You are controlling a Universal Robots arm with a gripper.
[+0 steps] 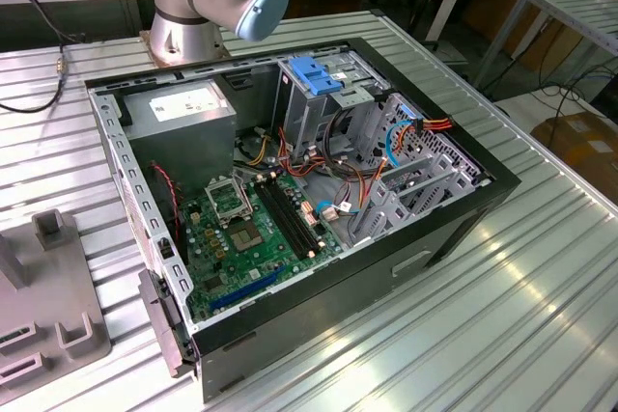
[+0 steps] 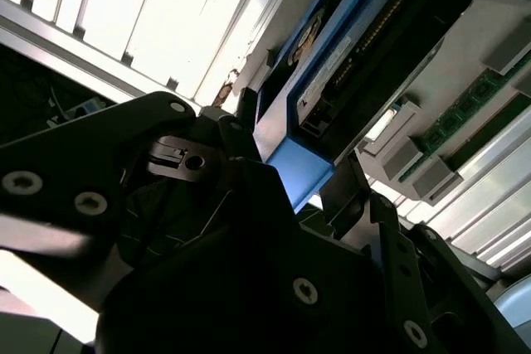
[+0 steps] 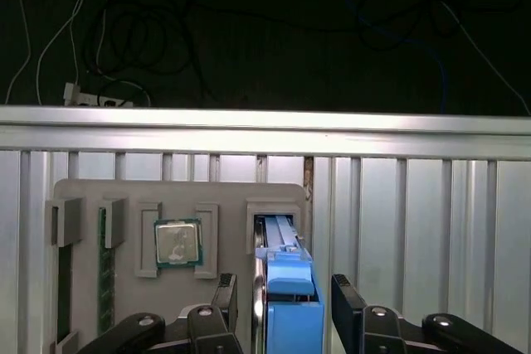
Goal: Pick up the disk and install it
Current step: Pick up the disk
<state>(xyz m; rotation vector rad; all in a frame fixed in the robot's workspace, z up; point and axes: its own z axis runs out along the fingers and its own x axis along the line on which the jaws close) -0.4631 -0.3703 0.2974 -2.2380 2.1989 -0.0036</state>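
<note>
The disk [image 3: 290, 312], a dark drive framed by bright blue side rails, stands on edge in a slot of the grey parts tray [image 3: 149, 192]. My gripper [image 3: 286, 283] is open and straddles it, one finger on each side with a narrow gap to each rail. In the second wrist view the disk [image 2: 332, 80] runs close past one black finger [image 2: 242, 122], its blue rail end near the gripper body. In the exterior view the tray [image 1: 58, 335] lies at the left, beside the open computer case [image 1: 444, 229].
The tray also holds a processor [image 3: 177, 244] and memory sticks [image 3: 105, 271]. Inside the case are a metal drive cage with a blue latch [image 1: 314, 74], a grey power supply [image 1: 183, 113], a green motherboard [image 1: 251, 229] and loose cables. The arm's base [image 1: 183, 36] stands behind the case.
</note>
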